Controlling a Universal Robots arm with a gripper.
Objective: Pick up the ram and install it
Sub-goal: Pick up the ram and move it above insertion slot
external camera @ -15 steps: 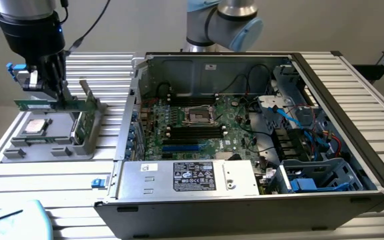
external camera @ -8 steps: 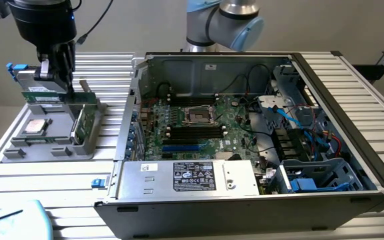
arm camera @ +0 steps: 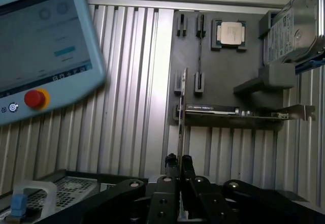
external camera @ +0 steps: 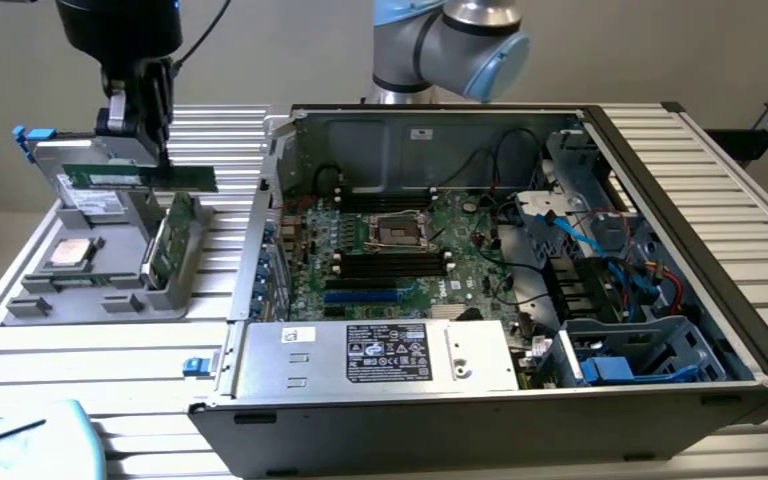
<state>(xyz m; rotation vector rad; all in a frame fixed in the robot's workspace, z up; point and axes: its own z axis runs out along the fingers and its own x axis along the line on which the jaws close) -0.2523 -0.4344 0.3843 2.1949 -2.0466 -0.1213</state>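
So, the ram (external camera: 117, 178) is up in the air, pinched in the gripper (external camera: 160, 165), hanging level with its long side horizontal over the grey holder tray (external camera: 37, 300), at the exterior view's left and well apart from the memory slots (external camera: 391, 262). In the wrist view we see the stick (arm camera: 183, 117) edge-on as a thin line running out from between the fingers (arm camera: 172, 164), and the jaws are clamped on it with only that sliver of board between them. Right under it in the tray stands the taller green card (external camera: 168, 235), and we can't tell whether the ram's lower edge clears the top of that card or just brushes it. The wrist view shows the same card (arm camera: 213, 110) with its metal bracket (arm camera: 292, 113) lying across the tray (arm camera: 223, 66), plus the square silver processor (arm camera: 231, 33) in its pocket and a hard drive (arm camera: 297, 23) beside it. In the exterior view we see the processor (external camera: 71, 252) on the tray's near-left part. To the exterior view's right sits the open computer case (external camera: 357, 140), with the motherboard (external camera: 471, 260) flat inside and the power supply (external camera: 377, 355) along the near wall. Everything rests on a slatted aluminium table (external camera: 117, 350). A teach pendant (arm camera: 40, 41) with a red button (arm camera: 34, 98) lies on the table too, and the arm (external camera: 444, 40) rises behind the case.
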